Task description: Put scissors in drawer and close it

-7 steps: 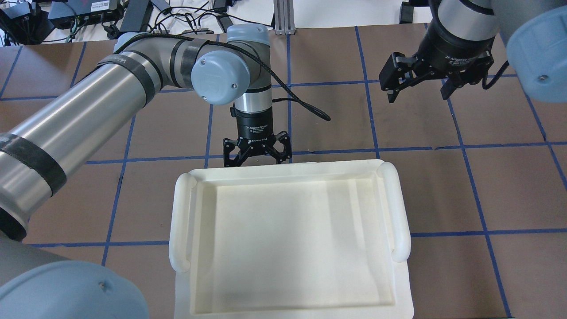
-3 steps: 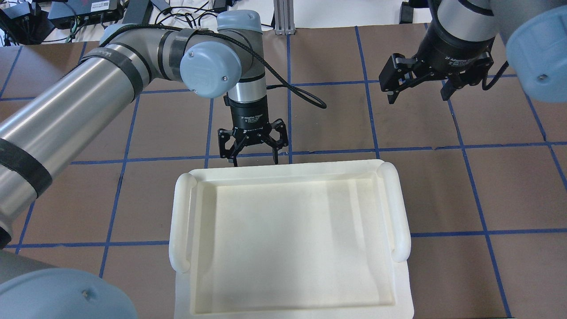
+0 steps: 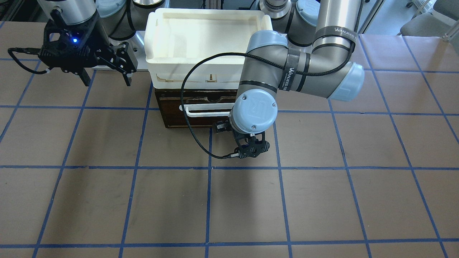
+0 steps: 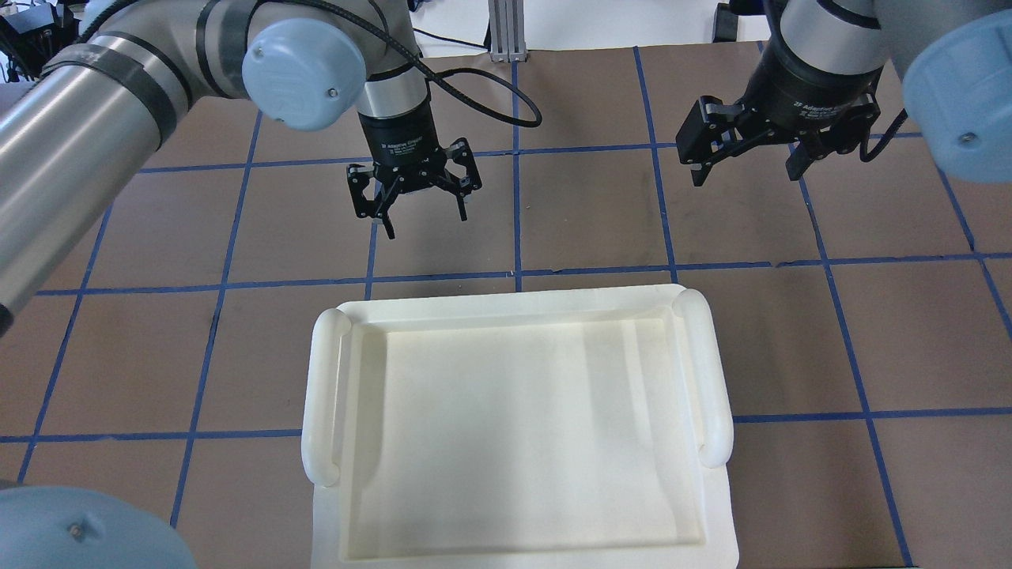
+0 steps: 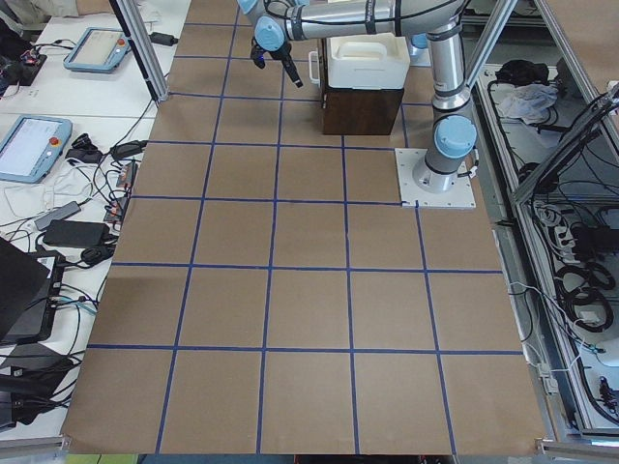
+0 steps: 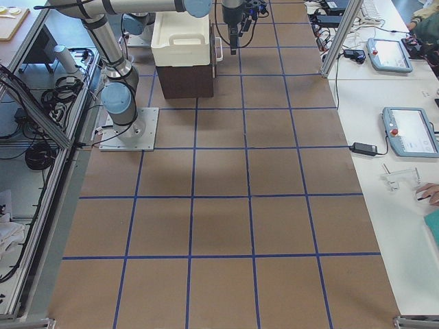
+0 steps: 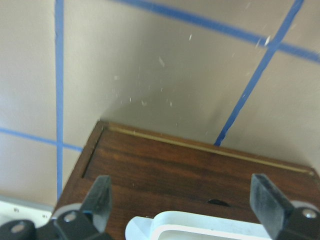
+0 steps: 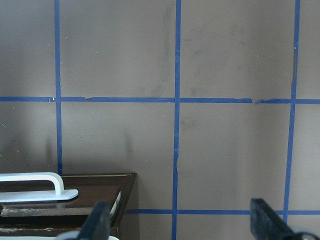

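Observation:
The drawer [image 3: 200,116] shows its dark brown front and white bar handle [image 3: 206,111] under a white tray [image 4: 514,427]. It looks pushed in, and none of its pale inside shows. The scissors are out of view. My left gripper [image 4: 427,224] is open and empty. It hovers over the table in front of the drawer and a little away from it. In the left wrist view the drawer front [image 7: 200,170] and handle [image 7: 200,227] lie between its fingers [image 7: 100,200]. My right gripper [image 4: 745,175] is open and empty, off to the drawer's side. Its wrist view shows the drawer's corner [image 8: 95,192].
The white tray [image 3: 204,32] sits on top of the dark cabinet [image 5: 361,111] and hides it from overhead. Brown table paper with blue grid lines [image 4: 514,213] surrounds the cabinet. Cables and devices [image 4: 158,24] lie past the table's far edge.
My left gripper has drawn back from the tray's far edge, outward across the table and to the left, still open. The right arm has hardly moved.

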Motion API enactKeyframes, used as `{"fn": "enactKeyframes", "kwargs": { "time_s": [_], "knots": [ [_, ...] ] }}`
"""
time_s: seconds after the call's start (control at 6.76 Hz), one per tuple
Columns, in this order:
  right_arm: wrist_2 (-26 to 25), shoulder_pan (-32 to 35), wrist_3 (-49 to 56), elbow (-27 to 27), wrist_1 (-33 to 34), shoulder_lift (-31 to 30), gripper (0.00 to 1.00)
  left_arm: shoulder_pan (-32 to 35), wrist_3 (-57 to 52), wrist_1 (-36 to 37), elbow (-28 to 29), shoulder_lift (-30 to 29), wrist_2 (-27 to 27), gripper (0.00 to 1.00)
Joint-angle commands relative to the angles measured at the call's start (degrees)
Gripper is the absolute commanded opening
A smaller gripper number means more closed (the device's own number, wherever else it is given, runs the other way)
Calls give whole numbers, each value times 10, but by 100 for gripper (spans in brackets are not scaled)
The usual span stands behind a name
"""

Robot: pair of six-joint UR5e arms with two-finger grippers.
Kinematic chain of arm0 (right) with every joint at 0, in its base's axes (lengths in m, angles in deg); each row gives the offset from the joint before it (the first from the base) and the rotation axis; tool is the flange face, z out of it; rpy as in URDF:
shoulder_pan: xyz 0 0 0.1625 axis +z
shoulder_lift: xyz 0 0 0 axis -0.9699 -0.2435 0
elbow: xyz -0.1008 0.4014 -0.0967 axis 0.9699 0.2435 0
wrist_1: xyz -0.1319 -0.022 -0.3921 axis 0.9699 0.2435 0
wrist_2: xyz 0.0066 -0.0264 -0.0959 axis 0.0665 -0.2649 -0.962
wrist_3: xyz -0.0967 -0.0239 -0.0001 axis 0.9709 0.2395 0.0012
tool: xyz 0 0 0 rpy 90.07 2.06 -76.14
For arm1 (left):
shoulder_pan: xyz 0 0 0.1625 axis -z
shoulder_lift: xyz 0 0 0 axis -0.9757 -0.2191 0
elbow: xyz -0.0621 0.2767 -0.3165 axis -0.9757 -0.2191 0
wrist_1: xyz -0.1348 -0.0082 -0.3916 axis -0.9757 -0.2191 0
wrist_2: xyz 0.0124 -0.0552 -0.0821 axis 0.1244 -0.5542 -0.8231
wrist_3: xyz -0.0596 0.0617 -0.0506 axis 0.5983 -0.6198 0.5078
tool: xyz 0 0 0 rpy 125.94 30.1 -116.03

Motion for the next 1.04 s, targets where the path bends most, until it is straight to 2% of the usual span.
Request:
{"fn": "enactKeyframes", "kwargs": {
  "time_s": [0.0, 0.44, 0.89],
  "knots": [
    [1, 0, 0, 0, 0, 0, 100, -27, -116, 81, 3, 28, 54, 100],
    [1, 0, 0, 0, 0, 1, 100, -101, -246, 71, 3, 109, 64, 100],
    [1, 0, -1, 0, 0, 1, 100, -162, -328, 8, -1, 176, 61, 100]
  ]
}}
